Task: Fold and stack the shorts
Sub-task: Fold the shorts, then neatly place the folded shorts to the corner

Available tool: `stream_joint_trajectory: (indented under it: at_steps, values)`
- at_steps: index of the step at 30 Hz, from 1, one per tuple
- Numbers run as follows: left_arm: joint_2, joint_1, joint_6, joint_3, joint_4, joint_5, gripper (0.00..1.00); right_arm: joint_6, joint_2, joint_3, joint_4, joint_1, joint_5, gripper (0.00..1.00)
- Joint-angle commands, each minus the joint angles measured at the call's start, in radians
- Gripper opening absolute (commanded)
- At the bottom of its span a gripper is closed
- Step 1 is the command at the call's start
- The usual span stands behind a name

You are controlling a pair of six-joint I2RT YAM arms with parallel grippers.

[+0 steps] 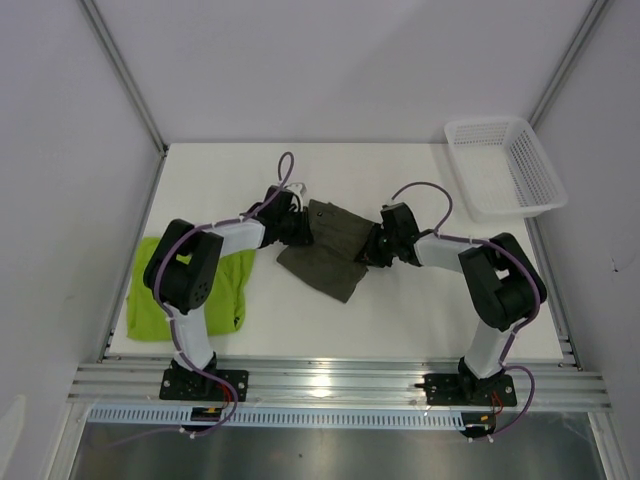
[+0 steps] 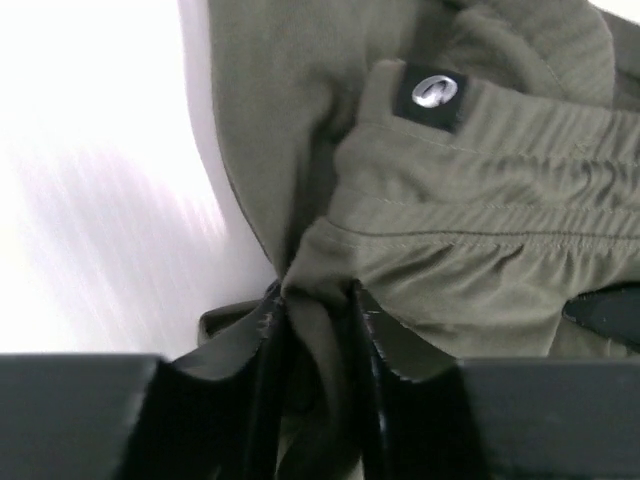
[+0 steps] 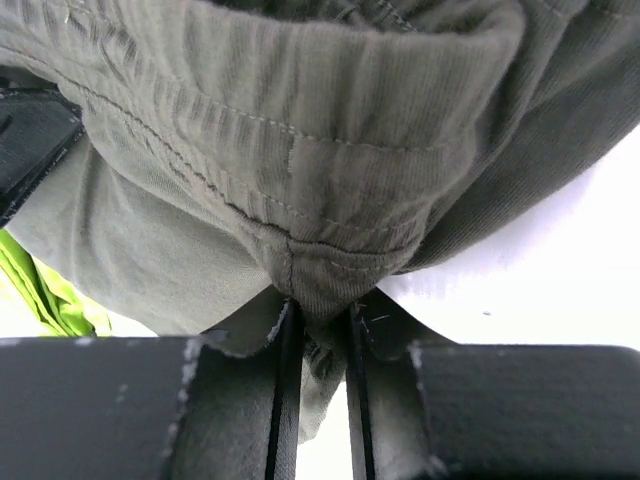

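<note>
Black left claw (image 2: 318,300): I see its jaws nearly closed, with a bunched fold of the olive shorts (image 1: 330,258) pinched between them.
Left grip point: at the edge of the elastic waistband (image 2: 540,150), near a small black tab (image 2: 433,92) with a silver mark; the cloth fans up and away from the fingers.
Right claw (image 3: 320,312): also clamped almost closed on olive cloth, with a seamed corner of the ribbed band caught between its fingers.
Claw spacing: in the top view the two claws face each other across the olive shorts, the left one on the far-left edge and the right one on the right edge.
Olive shorts: rumpled, in the middle of the table (image 1: 420,310), spread between the claws, with the near corner lying toward the arm bases. I cannot tell whether the held part is lifted off the table.
Green shorts (image 1: 235,295): in a heap at the left edge of the table, partly under the left arm (image 1: 190,270) and apart from the olive pair; a strip of them shows at the left of the right wrist view.
Basket (image 1: 545,165): white mesh, at the far right corner, well apart from both pairs.
</note>
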Motion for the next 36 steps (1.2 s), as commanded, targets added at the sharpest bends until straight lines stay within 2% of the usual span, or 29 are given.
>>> stream_joint_trajectory:
  at_steps: [1,2,5,9,13,20,29,33,36]
  values:
    - [-0.075,0.000,-0.025,-0.056,-0.021,-0.030,0.30,-0.001,0.033,0.039,0.003,0.022,0.007,0.08]
    - [-0.089,-0.007,-0.040,-0.068,-0.015,-0.032,0.27,0.007,0.042,0.040,0.004,0.028,0.004,0.03]
    - [-0.155,-0.026,-0.081,-0.131,-0.003,-0.076,0.14,0.018,0.045,0.033,0.017,0.045,-0.003,0.00]
    - [-0.243,-0.050,-0.134,-0.249,0.029,-0.115,0.06,0.015,0.036,0.031,0.015,0.063,-0.003,0.00]
    - [-0.296,-0.052,-0.132,-0.251,-0.027,-0.127,0.00,0.010,0.013,0.034,0.013,0.088,-0.021,0.00]
    - [-0.416,-0.060,-0.091,-0.202,-0.179,-0.173,0.00,0.007,-0.055,0.077,-0.029,0.166,-0.021,0.00]
    - [-0.589,-0.011,-0.063,-0.124,-0.389,-0.306,0.00,0.012,0.010,0.318,-0.059,0.276,-0.029,0.00]
    - [-0.694,0.017,-0.068,-0.076,-0.536,-0.404,0.00,0.015,0.039,0.427,-0.066,0.341,-0.042,0.00]
    - [-0.780,0.075,-0.080,-0.053,-0.608,-0.432,0.00,0.007,0.072,0.510,-0.059,0.379,-0.036,0.00]
